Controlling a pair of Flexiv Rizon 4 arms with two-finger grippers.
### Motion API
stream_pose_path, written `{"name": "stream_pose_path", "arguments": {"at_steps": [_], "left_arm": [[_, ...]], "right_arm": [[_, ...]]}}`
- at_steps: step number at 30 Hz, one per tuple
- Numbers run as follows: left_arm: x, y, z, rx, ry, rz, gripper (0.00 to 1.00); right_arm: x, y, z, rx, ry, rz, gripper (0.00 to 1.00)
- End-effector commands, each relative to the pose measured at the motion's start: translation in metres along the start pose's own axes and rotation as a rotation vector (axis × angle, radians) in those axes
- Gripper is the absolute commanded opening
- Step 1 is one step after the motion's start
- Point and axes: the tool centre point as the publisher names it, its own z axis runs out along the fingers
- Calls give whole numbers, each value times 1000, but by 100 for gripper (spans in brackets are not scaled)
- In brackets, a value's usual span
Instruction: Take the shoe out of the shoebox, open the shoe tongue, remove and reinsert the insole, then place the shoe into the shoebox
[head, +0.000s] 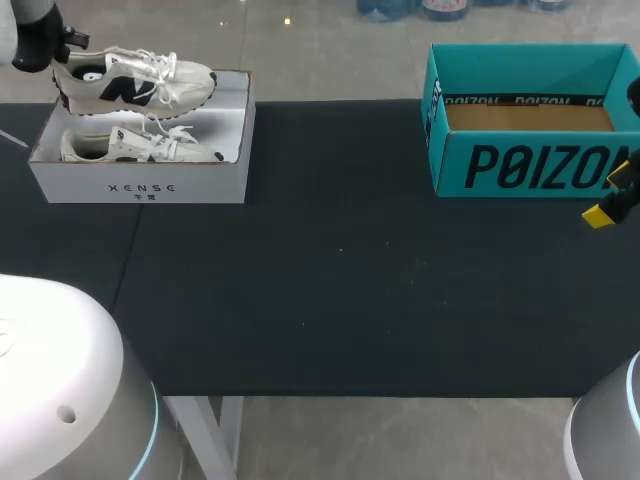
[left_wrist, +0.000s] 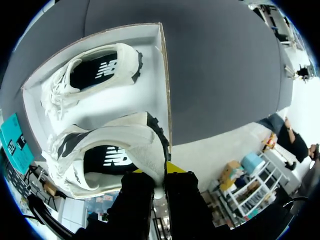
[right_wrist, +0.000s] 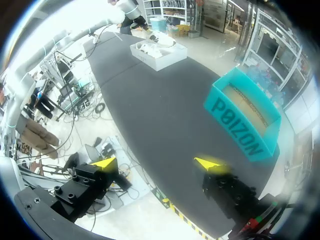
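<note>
Spanning the view, the table (head: 330, 290) carries a teal box (head: 530, 165) at 2 o'clock and the white shoebox (head: 140, 185) at 10 o'clock. One shoe (head: 135, 85) hangs above the shoebox's far side, heel pinched in my nearly closed left pincer (left_wrist: 161, 182). A second shoe (head: 130, 148) lies inside. My right pincer (right_wrist: 157, 162), at 3 o'clock, gapes wide, holding nothing.
</note>
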Motion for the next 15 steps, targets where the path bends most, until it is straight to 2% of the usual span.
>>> {"name": "stream_pose_path", "arguments": {"at_steps": [1, 15], "left_arm": [[-2, -3, 10, 3, -5, 2, 0], [-12, -17, 38, 42, -28, 19, 0]], "right_arm": [[-2, 2, 1, 5, 3, 1, 100], [-2, 2, 1, 5, 3, 1, 100]]}}
